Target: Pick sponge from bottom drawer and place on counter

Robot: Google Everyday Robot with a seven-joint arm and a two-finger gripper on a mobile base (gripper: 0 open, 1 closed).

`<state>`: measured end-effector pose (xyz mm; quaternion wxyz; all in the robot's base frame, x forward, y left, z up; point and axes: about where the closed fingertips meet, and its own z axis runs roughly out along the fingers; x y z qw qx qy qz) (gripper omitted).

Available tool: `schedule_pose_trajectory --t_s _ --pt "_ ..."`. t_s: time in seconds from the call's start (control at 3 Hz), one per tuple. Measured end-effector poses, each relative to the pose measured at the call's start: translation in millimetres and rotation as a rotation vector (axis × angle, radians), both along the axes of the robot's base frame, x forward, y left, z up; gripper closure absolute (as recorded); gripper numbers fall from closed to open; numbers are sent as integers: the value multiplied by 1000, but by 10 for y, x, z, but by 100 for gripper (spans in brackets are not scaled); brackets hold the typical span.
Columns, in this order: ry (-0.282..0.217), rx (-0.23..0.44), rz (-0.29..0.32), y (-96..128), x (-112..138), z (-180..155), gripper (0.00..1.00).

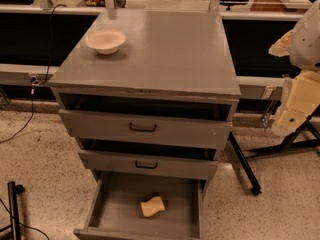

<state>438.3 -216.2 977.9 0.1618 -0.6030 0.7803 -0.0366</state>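
A pale yellow-tan sponge lies on the floor of the bottom drawer, which is pulled far out at the foot of the grey cabinet. Above it spreads the grey counter, flat and broad. My gripper hangs at the right edge of the view, cream-coloured, beside the cabinet higher than the counter top. It is well above and to the right of the sponge, touching nothing that I can see.
A cream round bowl sits on the counter's back left corner. The two upper drawers stand slightly open. A black stand leg slants across the floor to the right of the cabinet. A long bench runs behind.
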Motion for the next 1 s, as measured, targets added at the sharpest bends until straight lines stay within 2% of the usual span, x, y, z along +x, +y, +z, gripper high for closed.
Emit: schedule_pose_trajectory --t_s 0.33,0.67,1.0 --pt "0 0 0 0 0 0 0" --pt "32 25 13 52 189 -334 0" --pt "74 101 62 140 308 -1044 0"
